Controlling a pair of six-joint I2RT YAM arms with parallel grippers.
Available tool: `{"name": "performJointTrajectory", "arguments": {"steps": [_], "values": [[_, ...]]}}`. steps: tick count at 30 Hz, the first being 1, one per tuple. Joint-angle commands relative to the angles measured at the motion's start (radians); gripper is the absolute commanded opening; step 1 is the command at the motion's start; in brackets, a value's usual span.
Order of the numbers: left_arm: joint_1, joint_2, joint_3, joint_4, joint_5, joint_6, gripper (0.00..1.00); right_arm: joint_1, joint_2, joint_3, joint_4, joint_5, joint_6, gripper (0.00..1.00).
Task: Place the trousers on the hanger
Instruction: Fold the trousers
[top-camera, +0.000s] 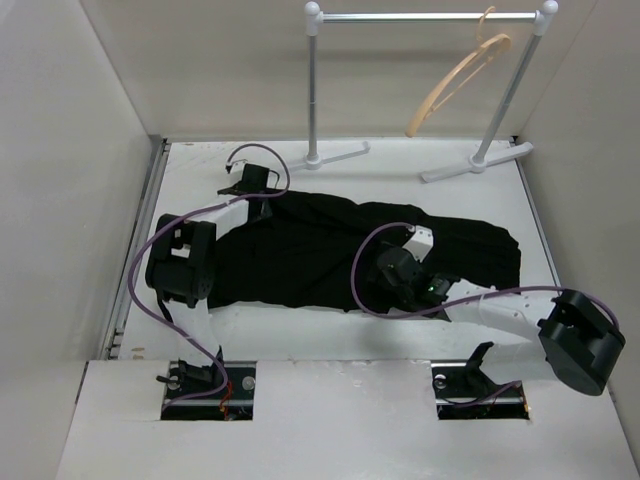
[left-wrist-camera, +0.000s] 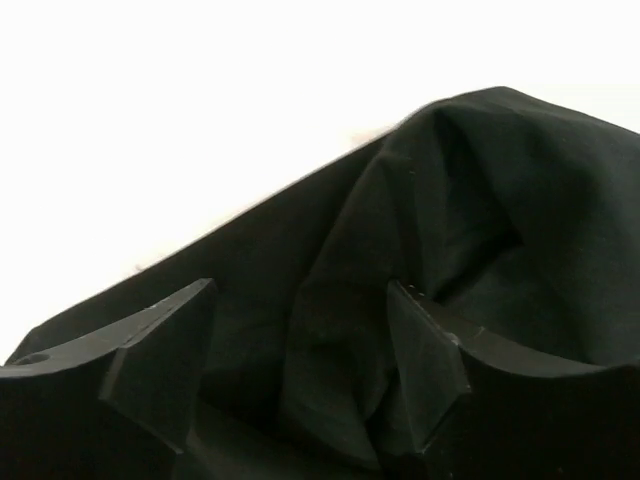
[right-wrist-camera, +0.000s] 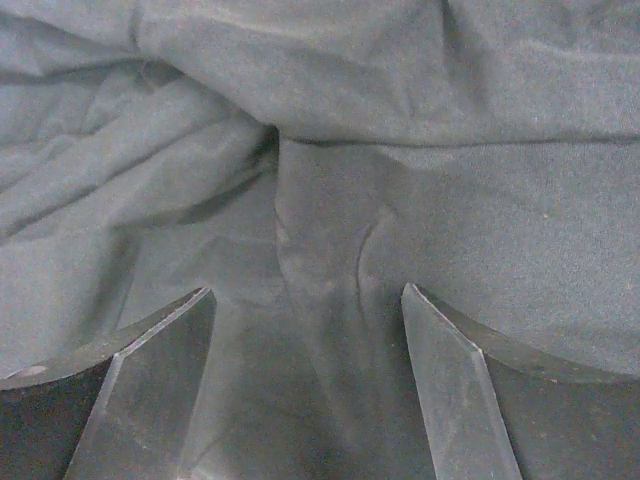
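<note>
The black trousers (top-camera: 300, 250) lie spread across the middle of the table. The tan wooden hanger (top-camera: 455, 85) hangs tilted by its hook on the white rail at the back right. My left gripper (top-camera: 258, 188) is at the trousers' far left corner. In the left wrist view it (left-wrist-camera: 300, 290) is open, with a raised fold of the trousers (left-wrist-camera: 330, 330) between the fingers. My right gripper (top-camera: 392, 272) is low over the middle of the trousers. In the right wrist view it (right-wrist-camera: 305, 290) is open, astride a fabric ridge (right-wrist-camera: 320, 260).
The white garment rail (top-camera: 425, 17) stands on two feet at the back of the table. White walls close the left, back and right sides. Bare white table (top-camera: 300, 330) shows in front of the trousers. Purple cables loop over both arms.
</note>
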Motion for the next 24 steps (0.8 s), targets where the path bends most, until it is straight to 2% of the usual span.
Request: {"name": "performJointTrajectory", "arguments": {"steps": [1, 2, 4, 5, 9, 11, 14, 17, 18, 22, 23, 24], "values": [[-0.012, -0.034, -0.003, 0.011, 0.04, 0.003, 0.64, 0.02, -0.017, -0.017, 0.053, 0.02, 0.033, 0.81], [-0.015, -0.033, -0.006, 0.02, 0.051, 0.002, 0.54, 0.023, -0.011, -0.02, 0.056, 0.02, 0.039, 0.8], [-0.012, -0.021, -0.006, 0.027, 0.054, -0.004, 0.28, 0.025, 0.004, -0.025, 0.065, 0.019, 0.045, 0.76], [-0.008, -0.027, -0.009, 0.031, 0.048, -0.022, 0.19, 0.032, 0.009, -0.027, 0.067, 0.02, 0.047, 0.73], [0.017, -0.149, -0.054, 0.086, 0.063, -0.095, 0.1, 0.066, 0.003, -0.045, 0.062, 0.043, 0.065, 0.51], [0.031, -0.235, -0.062, 0.091, 0.05, -0.104, 0.08, 0.083, -0.011, -0.057, 0.05, 0.06, 0.082, 0.46], [0.086, -0.333, -0.049, 0.094, -0.001, -0.104, 0.07, 0.092, -0.039, -0.088, 0.044, 0.063, 0.094, 0.47], [0.165, -0.277, 0.082, 0.062, -0.01, -0.087, 0.08, 0.092, -0.074, -0.114, 0.044, 0.06, 0.1, 0.5], [0.182, -0.233, 0.133, 0.048, -0.006, -0.081, 0.11, 0.089, -0.085, -0.119, 0.044, 0.057, 0.096, 0.53], [0.271, 0.047, 0.472, -0.074, 0.053, -0.01, 0.38, 0.083, -0.117, -0.123, 0.035, 0.063, 0.085, 0.67], [0.282, 0.067, 0.506, -0.108, 0.056, -0.03, 0.43, 0.083, -0.128, -0.123, 0.027, 0.063, 0.085, 0.69], [0.287, 0.064, 0.517, -0.13, 0.085, -0.044, 0.43, 0.084, -0.137, -0.126, 0.018, 0.063, 0.09, 0.7]]}}
